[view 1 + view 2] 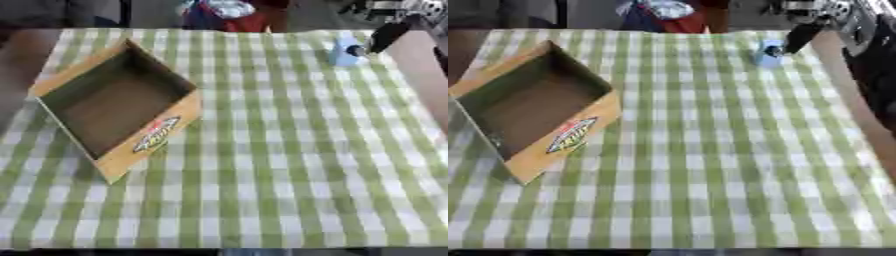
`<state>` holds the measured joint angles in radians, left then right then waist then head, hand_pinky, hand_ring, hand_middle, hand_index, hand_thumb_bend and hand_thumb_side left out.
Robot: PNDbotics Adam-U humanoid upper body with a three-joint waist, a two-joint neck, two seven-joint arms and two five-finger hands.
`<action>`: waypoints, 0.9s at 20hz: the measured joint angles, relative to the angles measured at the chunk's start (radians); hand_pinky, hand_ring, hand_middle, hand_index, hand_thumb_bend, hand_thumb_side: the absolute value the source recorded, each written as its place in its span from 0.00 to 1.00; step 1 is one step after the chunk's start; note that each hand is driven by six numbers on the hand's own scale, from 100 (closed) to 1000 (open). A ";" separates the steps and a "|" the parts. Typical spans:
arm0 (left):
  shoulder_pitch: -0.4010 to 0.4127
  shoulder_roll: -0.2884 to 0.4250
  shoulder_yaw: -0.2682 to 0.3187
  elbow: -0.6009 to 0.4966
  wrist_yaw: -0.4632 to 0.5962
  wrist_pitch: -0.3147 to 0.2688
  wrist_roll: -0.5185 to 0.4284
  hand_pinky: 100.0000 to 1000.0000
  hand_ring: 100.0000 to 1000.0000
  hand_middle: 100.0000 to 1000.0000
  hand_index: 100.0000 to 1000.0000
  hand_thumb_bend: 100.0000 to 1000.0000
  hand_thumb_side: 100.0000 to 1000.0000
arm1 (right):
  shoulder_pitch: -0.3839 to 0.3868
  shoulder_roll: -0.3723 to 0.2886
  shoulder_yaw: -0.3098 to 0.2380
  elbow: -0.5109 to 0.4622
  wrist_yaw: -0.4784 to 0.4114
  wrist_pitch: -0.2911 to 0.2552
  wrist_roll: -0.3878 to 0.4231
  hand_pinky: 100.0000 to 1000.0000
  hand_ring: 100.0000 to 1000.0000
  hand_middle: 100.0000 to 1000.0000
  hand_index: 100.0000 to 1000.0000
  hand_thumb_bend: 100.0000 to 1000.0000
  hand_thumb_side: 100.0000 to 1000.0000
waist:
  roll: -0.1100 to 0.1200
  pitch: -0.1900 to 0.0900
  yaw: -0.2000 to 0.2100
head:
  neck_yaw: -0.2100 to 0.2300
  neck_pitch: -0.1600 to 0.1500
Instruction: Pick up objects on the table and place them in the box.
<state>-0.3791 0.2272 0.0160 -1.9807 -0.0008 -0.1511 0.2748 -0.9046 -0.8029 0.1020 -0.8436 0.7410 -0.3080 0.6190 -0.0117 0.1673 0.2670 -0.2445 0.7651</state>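
An open cardboard box (pixel 118 107) with a red and yellow label on its front wall stands on the left of the table, and I see nothing inside it. A small light blue object (pixel 344 52) sits near the far right corner. My right hand (pixel 382 37) comes down from the upper right, and its dark fingers hover near the blue object, not touching it. My left hand is out of both views.
A green and white checked cloth (pixel 289 150) covers the table. Brown table edges show at the left and right sides. A red and blue shape (pixel 229 15) lies beyond the far edge. My right arm (pixel 868 45) fills the upper right.
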 measured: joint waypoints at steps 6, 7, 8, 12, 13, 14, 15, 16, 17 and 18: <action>-0.003 0.000 -0.001 0.000 0.000 -0.002 -0.002 0.63 0.52 0.57 0.76 0.00 0.61 | 0.007 0.000 -0.003 0.012 0.051 -0.011 -0.018 0.89 1.00 1.00 1.00 0.31 0.17 | -0.002 0.010 0.008 | 0.000 -0.002; -0.005 0.000 -0.002 0.000 0.000 -0.002 -0.002 0.63 0.52 0.57 0.76 0.00 0.61 | 0.008 0.000 -0.003 0.014 0.057 -0.012 -0.022 0.89 1.00 1.00 1.00 0.32 0.17 | -0.002 0.011 0.010 | 0.000 -0.003; -0.006 0.000 -0.002 0.000 0.000 -0.002 -0.002 0.63 0.52 0.57 0.76 0.00 0.61 | 0.008 0.000 -0.004 0.016 0.062 -0.013 -0.027 0.89 1.00 1.00 1.00 0.32 0.17 | -0.002 0.013 0.012 | 0.000 -0.006; -0.008 0.000 -0.002 0.000 0.000 -0.002 -0.002 0.63 0.52 0.57 0.76 0.00 0.61 | 0.008 0.000 -0.010 0.019 0.079 -0.018 -0.042 0.89 1.00 1.00 1.00 0.32 0.18 | -0.003 0.024 0.016 | -0.004 -0.011; -0.008 -0.001 -0.002 0.000 0.000 -0.002 -0.002 0.63 0.52 0.57 0.76 0.00 0.61 | 0.009 -0.001 -0.010 0.020 0.081 -0.018 -0.045 0.89 1.00 1.00 1.00 0.31 0.18 | -0.003 0.027 0.017 | -0.004 -0.014; -0.008 -0.001 -0.002 0.000 0.000 -0.002 -0.002 0.63 0.52 0.57 0.76 0.00 0.61 | 0.009 -0.003 -0.011 0.021 0.083 -0.017 -0.048 0.89 1.00 1.00 1.00 0.31 0.18 | -0.003 0.031 0.018 | -0.004 -0.018; -0.008 -0.001 -0.002 0.000 0.000 -0.002 -0.002 0.63 0.52 0.57 0.76 0.00 0.62 | 0.010 -0.004 -0.014 0.023 0.083 -0.017 -0.051 0.89 1.00 1.00 1.00 0.31 0.18 | -0.003 0.036 0.018 | -0.004 -0.020; -0.008 -0.001 -0.002 0.000 0.001 -0.003 -0.002 0.63 0.51 0.57 0.75 0.00 0.62 | 0.013 -0.005 -0.016 0.023 0.083 -0.016 -0.055 0.89 1.00 1.00 1.00 0.31 0.18 | -0.002 0.040 0.019 | -0.004 -0.022; -0.008 -0.001 -0.002 0.000 0.001 -0.003 -0.002 0.63 0.51 0.57 0.75 0.00 0.62 | 0.015 -0.006 -0.017 0.023 0.083 -0.015 -0.057 0.89 1.00 1.00 1.00 0.31 0.18 | -0.002 0.045 0.019 | -0.005 -0.024; -0.008 -0.003 -0.002 0.000 0.002 -0.003 -0.001 0.63 0.51 0.57 0.75 0.00 0.62 | 0.017 -0.008 -0.019 0.024 0.083 -0.014 -0.060 0.89 1.00 1.00 1.00 0.31 0.18 | -0.002 0.049 0.020 | -0.005 -0.027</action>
<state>-0.3869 0.2245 0.0138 -1.9807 0.0007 -0.1542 0.2733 -0.8879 -0.8105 0.0835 -0.8199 0.8238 -0.3215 0.5594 -0.0136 0.2158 0.2869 -0.2496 0.7378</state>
